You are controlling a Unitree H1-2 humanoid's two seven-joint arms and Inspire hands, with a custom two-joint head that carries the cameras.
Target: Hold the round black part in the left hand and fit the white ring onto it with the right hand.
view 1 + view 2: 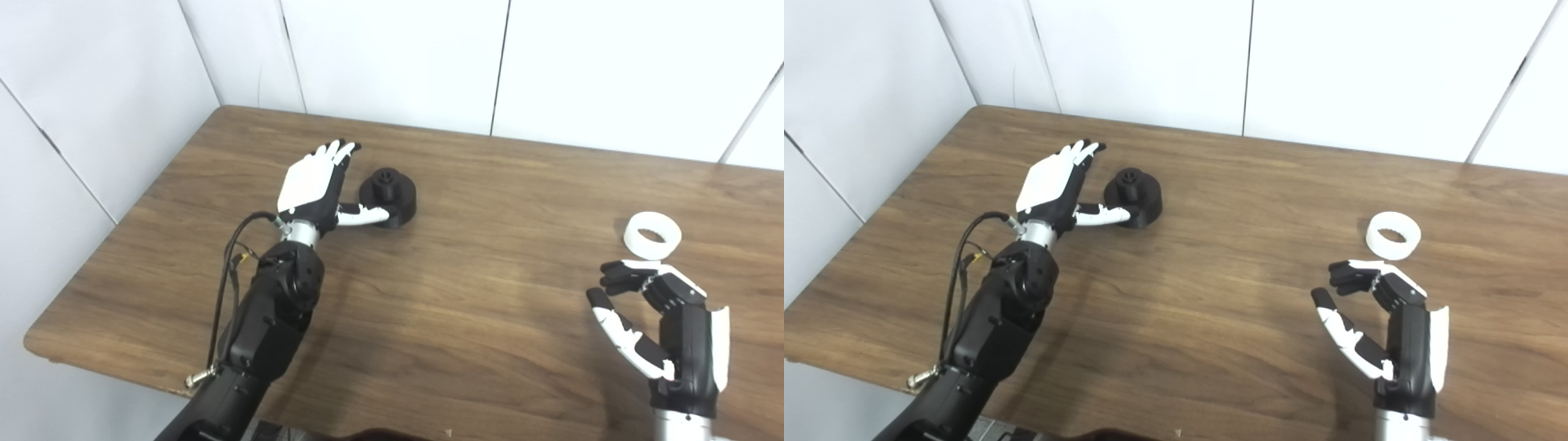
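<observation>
Both hands are released: the left hand (312, 184) flanks the round black part (388, 197) to grasp it, while the right hand (664, 324) nears the white ring (652, 234).

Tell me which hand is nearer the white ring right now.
Right. The right hand sits open just in front of the white ring, not touching it. The left hand is far across the table, open beside the round black part.
</observation>
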